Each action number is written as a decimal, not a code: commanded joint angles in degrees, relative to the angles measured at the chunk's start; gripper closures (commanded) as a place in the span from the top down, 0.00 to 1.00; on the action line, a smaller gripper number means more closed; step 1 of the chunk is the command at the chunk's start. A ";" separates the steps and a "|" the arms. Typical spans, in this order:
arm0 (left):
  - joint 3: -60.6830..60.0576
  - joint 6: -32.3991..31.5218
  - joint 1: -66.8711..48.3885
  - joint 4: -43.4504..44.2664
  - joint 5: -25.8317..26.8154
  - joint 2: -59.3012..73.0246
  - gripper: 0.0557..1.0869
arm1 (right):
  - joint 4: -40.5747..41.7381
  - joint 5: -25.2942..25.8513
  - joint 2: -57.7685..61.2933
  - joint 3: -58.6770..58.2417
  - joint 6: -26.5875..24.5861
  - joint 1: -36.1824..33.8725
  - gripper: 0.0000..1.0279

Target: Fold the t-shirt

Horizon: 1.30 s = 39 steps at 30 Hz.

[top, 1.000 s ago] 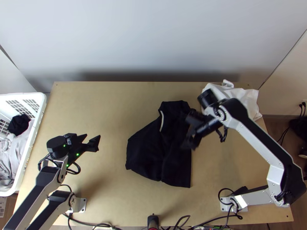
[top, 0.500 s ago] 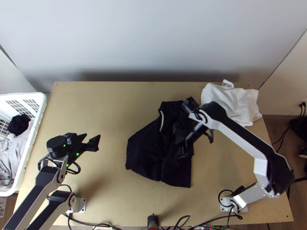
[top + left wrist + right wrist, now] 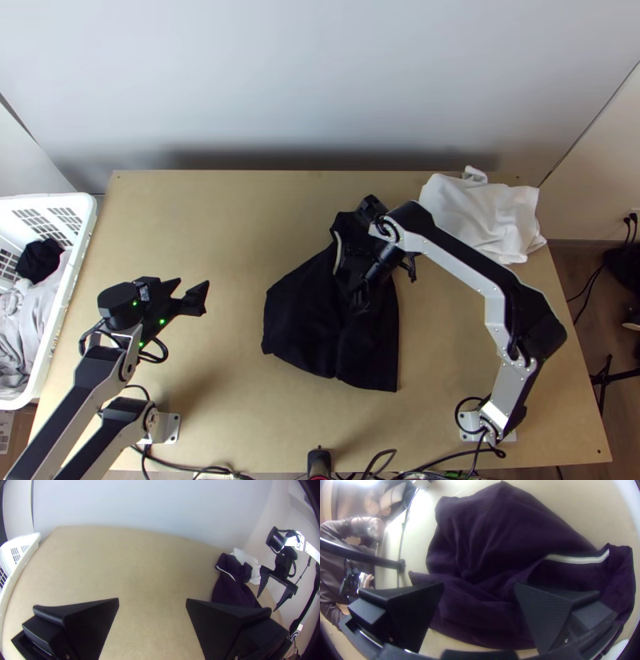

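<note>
The dark t-shirt [image 3: 304, 328] lies partly folded and wrinkled at mid-table in the top view, its light neckband strip near the upper end. Over its upper right part is my right gripper [image 3: 354, 282]. From the right wrist, the open right gripper [image 3: 479, 585] has the shirt [image 3: 506, 530] below its spread fingers, with no cloth pinched between them. My left gripper [image 3: 194, 290] stands open over bare wood, well left of the shirt. The left wrist view has the left gripper [image 3: 152, 600] with nothing between its fingers and the shirt [image 3: 230, 588] off beyond one finger.
A white cloth [image 3: 490, 212] lies bunched at the table's far right corner. The white basket [image 3: 68, 308] with clothes stands along the left edge. Cables run along the near edge. Bare table [image 3: 224, 232] separates the left gripper and shirt.
The right arm has swung left, taking its gripper from the shirt's right edge to over its upper middle. The left arm and the shirt look unmoved.
</note>
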 commanded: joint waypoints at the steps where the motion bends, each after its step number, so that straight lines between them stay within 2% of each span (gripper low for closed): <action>1: 0.06 -0.11 0.03 0.09 0.00 0.72 0.95 | 1.23 -0.11 2.79 2.69 -0.50 -0.28 0.95; 10: -0.03 -0.20 -0.15 0.53 0.00 1.60 0.95 | 5.97 -0.20 2.26 4.36 1.17 -1.78 0.95; 21: 0.23 -0.20 -0.23 0.09 -0.08 1.60 0.95 | 8.00 -0.46 6.31 -2.06 0.03 -1.87 0.93; 23: 0.32 -0.20 -0.23 0.09 -0.17 1.68 0.95 | 7.20 -0.64 5.52 -2.50 -0.15 -1.60 0.75; 27: 0.41 -0.20 -0.23 0.27 -0.35 1.68 0.95 | 5.89 -0.81 4.72 -1.35 1.78 -1.51 0.02; 30: 0.41 -0.20 -0.23 0.35 -0.44 1.68 0.95 | 3.07 -0.81 4.64 2.60 5.04 -2.31 0.03; 33: 0.41 -0.20 -0.23 0.09 -0.44 1.60 0.95 | 1.67 -3.54 1.03 8.84 7.32 -2.83 0.03; 37: 0.14 -0.28 -0.23 0.00 -0.61 1.33 0.95 | 4.22 -5.30 -6.61 17.72 10.49 -1.69 0.03; 39: 0.14 -0.37 -0.32 0.00 -0.61 1.24 0.95 | 7.82 -5.30 -8.20 21.94 14.79 -1.51 0.03</action>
